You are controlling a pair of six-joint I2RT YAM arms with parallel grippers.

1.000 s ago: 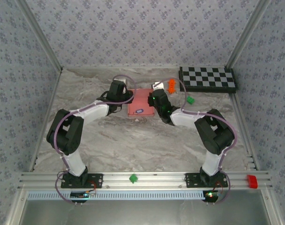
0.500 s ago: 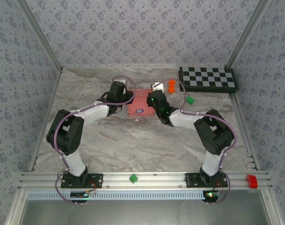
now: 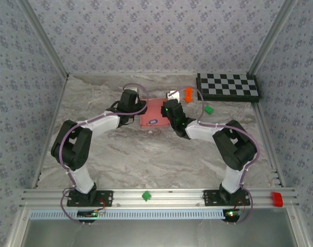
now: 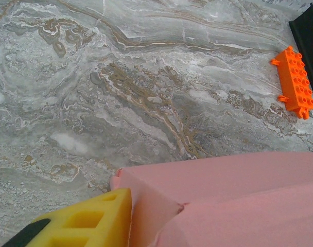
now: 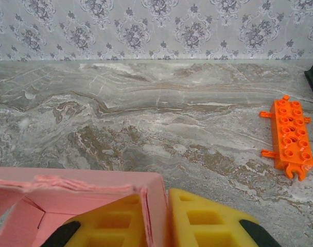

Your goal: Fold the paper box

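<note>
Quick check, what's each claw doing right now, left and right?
Left claw: cannot be told; one yellow finger shows beside the paper box.
Right claw: closed, pinching a wall of the paper box.

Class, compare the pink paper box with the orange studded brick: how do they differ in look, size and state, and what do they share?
The paper box is plain pink card; the orange brick is studded. The paper box is far larger than the orange brick. The right gripper pinches a wall of the paper box; the orange brick lies untouched. Both rest on the marble table.
</note>
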